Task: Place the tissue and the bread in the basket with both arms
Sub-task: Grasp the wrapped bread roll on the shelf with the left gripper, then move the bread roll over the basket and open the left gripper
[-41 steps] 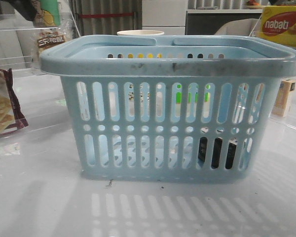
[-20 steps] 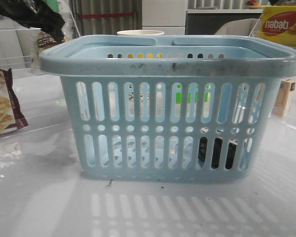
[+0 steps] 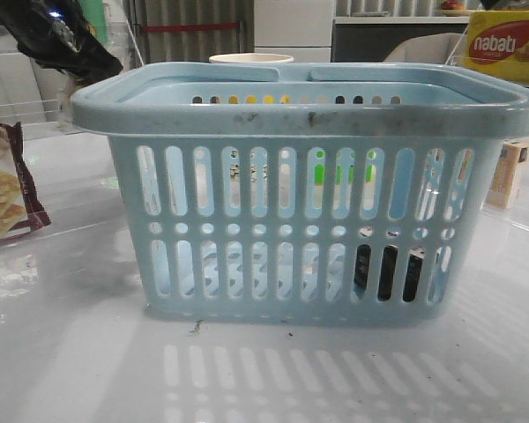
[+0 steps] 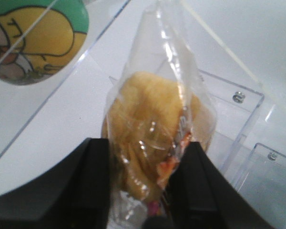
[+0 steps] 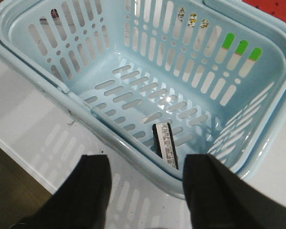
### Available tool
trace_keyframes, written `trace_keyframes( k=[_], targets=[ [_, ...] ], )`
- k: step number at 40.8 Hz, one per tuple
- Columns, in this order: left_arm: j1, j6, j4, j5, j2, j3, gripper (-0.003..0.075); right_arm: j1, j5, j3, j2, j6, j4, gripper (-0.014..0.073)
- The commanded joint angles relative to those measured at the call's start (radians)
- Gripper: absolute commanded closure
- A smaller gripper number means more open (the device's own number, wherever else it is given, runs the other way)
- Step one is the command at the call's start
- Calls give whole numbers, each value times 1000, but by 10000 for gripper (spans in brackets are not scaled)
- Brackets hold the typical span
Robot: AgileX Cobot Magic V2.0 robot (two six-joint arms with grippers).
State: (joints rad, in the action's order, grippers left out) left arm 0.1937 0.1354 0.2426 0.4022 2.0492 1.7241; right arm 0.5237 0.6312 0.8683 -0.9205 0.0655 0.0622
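The pale blue basket [image 3: 309, 110] stands mid-table and also shows from above in the right wrist view [image 5: 133, 95]. The tissue, a small black pack, stands on edge on the basket floor [image 5: 165, 144] and shows as dark patches through the slots [image 3: 388, 273]. My left gripper [image 4: 145, 162] is shut on the bread [image 4: 152, 124], a clear-wrapped yellow-brown packet held above a clear shelf. In the front view the left arm [image 3: 62, 40] is a dark shape at the upper left, beside the basket's left rim. My right gripper [image 5: 148, 176] is open and empty above the basket's near rim.
A maroon-edged cracker packet [image 3: 4, 189] lies at the left. A nabati box [image 3: 502, 44] and a small carton [image 3: 509, 174] are at the right. A pale cup [image 3: 251, 59] stands behind the basket. Clear acrylic shelves [image 4: 238, 124] and a green-yellow packet [image 4: 33, 38] surround the left gripper.
The left arm has moved right and down at the upper left, toward the basket's left rim, and now covers the labelled packet seen on the shelf before. The basket and tissue have not moved.
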Motion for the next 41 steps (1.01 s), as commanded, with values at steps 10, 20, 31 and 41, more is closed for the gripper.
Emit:
trace_keyframes(
  k=[10, 20, 31, 41],
  targets=[
    [4, 2, -30, 106, -147, 94, 616, 1, -60, 28, 6, 7, -1, 141],
    [18, 2, -124, 219, -318, 131, 629, 1, -60, 28, 6, 7, -1, 141],
    [89, 81, -278, 406, -473, 131, 629, 1, -59, 28, 6, 7, -1, 141],
    [242, 256, -515, 471, -472, 81, 629, 1, -59, 28, 6, 7, -1, 141]
  ],
)
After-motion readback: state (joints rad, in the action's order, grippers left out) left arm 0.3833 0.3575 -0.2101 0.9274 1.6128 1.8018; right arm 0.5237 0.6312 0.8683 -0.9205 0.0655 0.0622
